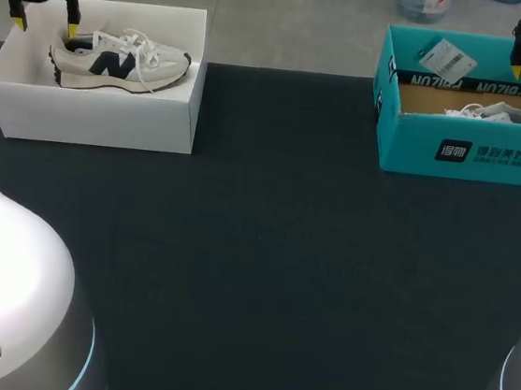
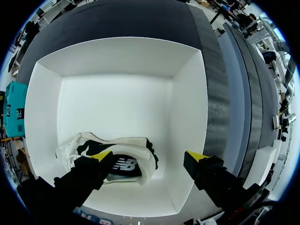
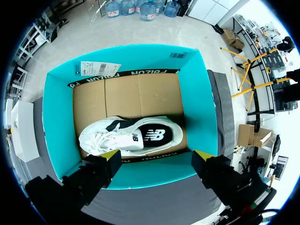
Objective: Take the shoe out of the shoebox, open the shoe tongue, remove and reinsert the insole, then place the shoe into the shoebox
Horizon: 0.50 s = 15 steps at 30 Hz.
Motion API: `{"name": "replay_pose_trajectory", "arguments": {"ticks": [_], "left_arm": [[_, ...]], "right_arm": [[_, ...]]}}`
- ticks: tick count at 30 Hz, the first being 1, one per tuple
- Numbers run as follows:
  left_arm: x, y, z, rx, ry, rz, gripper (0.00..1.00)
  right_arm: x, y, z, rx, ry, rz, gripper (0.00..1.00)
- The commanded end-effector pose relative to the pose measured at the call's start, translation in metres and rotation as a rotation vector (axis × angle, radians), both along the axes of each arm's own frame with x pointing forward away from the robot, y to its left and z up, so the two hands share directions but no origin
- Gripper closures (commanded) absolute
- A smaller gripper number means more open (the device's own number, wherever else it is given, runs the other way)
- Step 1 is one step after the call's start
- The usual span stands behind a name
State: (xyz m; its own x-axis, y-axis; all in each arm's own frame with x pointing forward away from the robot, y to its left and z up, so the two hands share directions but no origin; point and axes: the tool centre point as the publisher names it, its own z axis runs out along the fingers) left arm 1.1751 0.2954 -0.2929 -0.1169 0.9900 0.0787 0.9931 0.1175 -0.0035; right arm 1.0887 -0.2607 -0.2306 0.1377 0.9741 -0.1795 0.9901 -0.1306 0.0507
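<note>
Under the left gripper (image 2: 149,157), fingers spread wide and holding nothing, the white shoe (image 2: 126,143) stands upright in the white shoebox (image 2: 187,108), heel end beneath one fingertip, the other fingertip close to the box wall. The right gripper (image 3: 157,155), also spread and empty, hangs over a second shoe (image 3: 133,136) in the teal shoebox (image 3: 56,117). Risks: a descending finger could clip the thin cardboard wall and drag the light box, loose laces could snag a tip, and the soft rounded upper may collapse if pinched.
</note>
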Motion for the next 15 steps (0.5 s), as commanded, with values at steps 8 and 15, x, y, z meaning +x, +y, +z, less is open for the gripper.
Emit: {"name": "replay_pose_trajectory", "arguments": {"ticks": [8,15], "left_arm": [[0.030,0.005,-0.021,-0.002,0.119,0.012,0.00],[0.033,0.007,-0.037,0.006,0.142,0.021,0.00]], "right_arm": [[-0.001,0.000,0.000,0.001,-0.002,0.000,0.00],[-0.001,0.000,0.000,0.001,-0.002,0.000,0.00]]}}
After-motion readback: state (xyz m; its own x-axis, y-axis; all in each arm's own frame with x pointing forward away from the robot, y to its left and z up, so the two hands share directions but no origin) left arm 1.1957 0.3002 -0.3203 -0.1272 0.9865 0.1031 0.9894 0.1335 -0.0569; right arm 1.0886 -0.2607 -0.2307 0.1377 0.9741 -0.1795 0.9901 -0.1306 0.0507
